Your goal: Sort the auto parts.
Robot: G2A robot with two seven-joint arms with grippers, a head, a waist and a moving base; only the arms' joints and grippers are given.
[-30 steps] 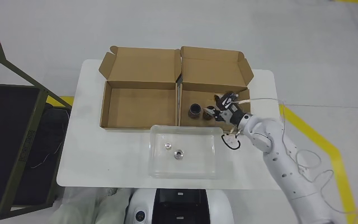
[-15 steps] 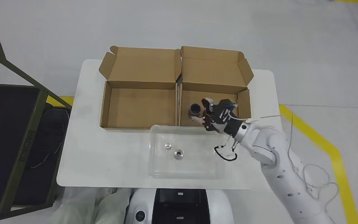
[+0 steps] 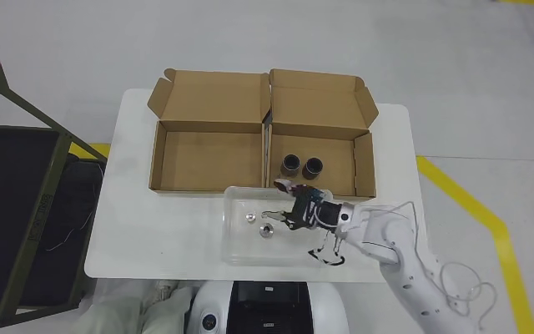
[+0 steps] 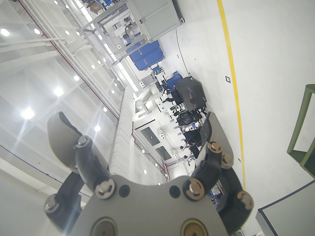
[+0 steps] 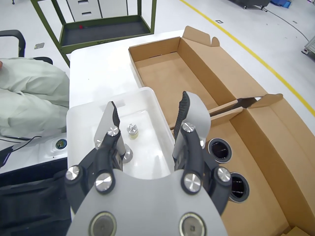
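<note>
Two black cylindrical parts [image 3: 291, 163] [image 3: 313, 168] stand in the right cardboard box [image 3: 363, 171]; in the right wrist view they are the near cylinder [image 5: 237, 186] and the far cylinder [image 5: 219, 150]. Two small metal parts [image 3: 249, 219] [image 3: 266, 230] lie in the clear plastic tray [image 3: 275, 255]. My right gripper [image 3: 279, 202] [image 5: 149, 114] hangs open and empty over the tray, well above the metal parts [image 5: 132, 129] [image 5: 126, 154]. My left gripper [image 4: 134, 121] is open and empty, pointing nearly level into the room.
The left cardboard box [image 3: 209, 159] [image 5: 169, 69] is open with nothing in it. Both boxes' lids stand up at the back. A green cart [image 3: 33, 209] [image 5: 98, 13] stands off the table's left side. Bare white table [image 3: 125, 217] lies left of the tray.
My right gripper left the right box, where a second black cylinder now stands beside the first, and moved toward me and left to hang over the tray.
</note>
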